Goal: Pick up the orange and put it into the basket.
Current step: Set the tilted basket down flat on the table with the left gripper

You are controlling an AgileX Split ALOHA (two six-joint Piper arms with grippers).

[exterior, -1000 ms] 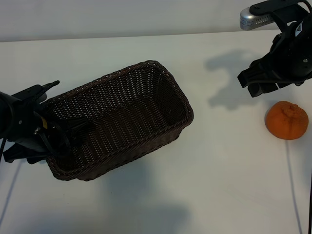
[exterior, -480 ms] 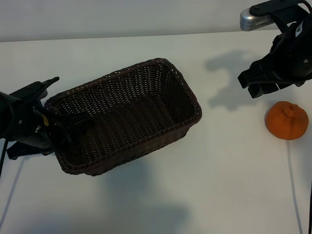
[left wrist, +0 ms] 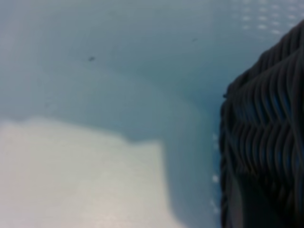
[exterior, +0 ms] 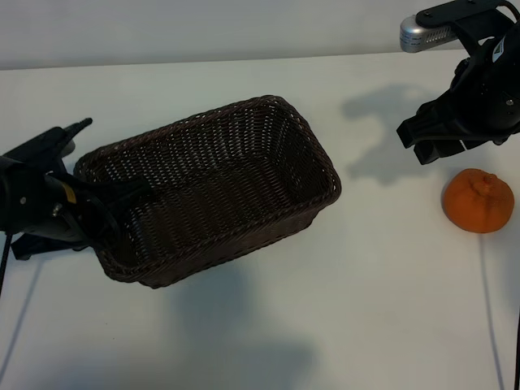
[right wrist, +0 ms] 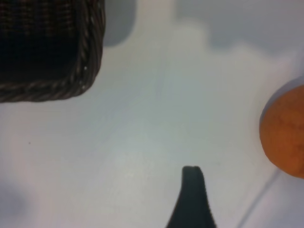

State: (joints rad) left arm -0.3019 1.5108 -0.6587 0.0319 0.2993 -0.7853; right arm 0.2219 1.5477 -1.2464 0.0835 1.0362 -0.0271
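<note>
The table (exterior: pixel 244 341) carries little. The basket (exterior: pixel 268 110), gripped at its left-hand rim by the clamped left gripper (exterior: pixel 106 213), sits empty toward the table's left edge. The right gripper (exterior: pixel 435 145), jaws apart, hovers near the right edge above the orange (exterior: pixel 478 200), which is not yet grasped. Nothing lies between them.
</note>
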